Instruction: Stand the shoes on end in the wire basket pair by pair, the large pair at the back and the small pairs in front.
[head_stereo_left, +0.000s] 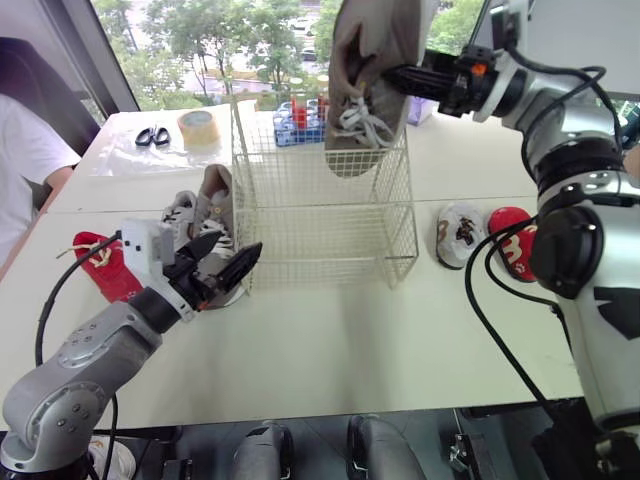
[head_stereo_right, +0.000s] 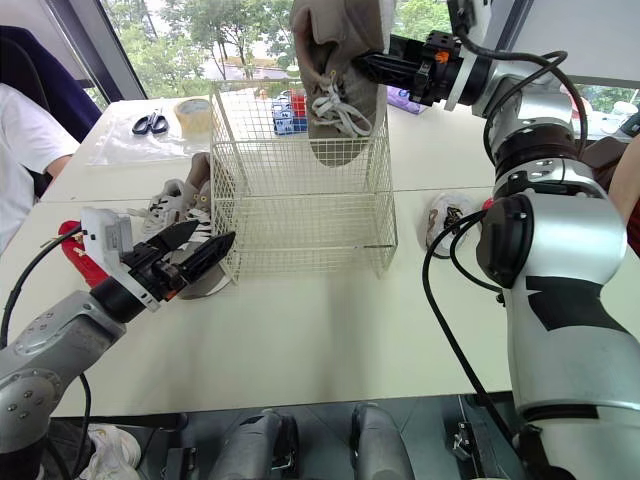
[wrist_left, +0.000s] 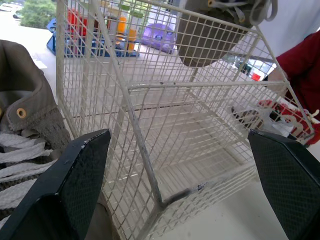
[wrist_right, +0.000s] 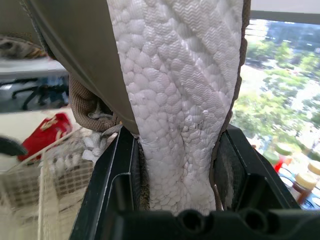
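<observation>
The white wire basket (head_stereo_left: 320, 205) stands empty in the middle of the table. Above its back right corner my right gripper (head_stereo_left: 392, 74) is shut on a large tan shoe (head_stereo_left: 368, 70), which hangs toe down with its laces dangling; the white sole (wrist_right: 180, 100) sits between the fingers. The other large tan shoe (head_stereo_left: 205, 212) lies on the table against the basket's left side. My left gripper (head_stereo_left: 226, 260) hovers open just in front of that shoe, near the basket's front left corner. A small red shoe (head_stereo_left: 105, 265) lies further left. Right of the basket lie a small white shoe (head_stereo_left: 458, 232) and a small red shoe (head_stereo_left: 510, 240).
Scissors (head_stereo_left: 152, 136) and a roll of tape (head_stereo_left: 199, 126) lie at the back left. A blue crate of bottles (head_stereo_left: 298, 118) stands behind the basket. A person in a white shirt (head_stereo_left: 25, 160) sits at the table's left edge.
</observation>
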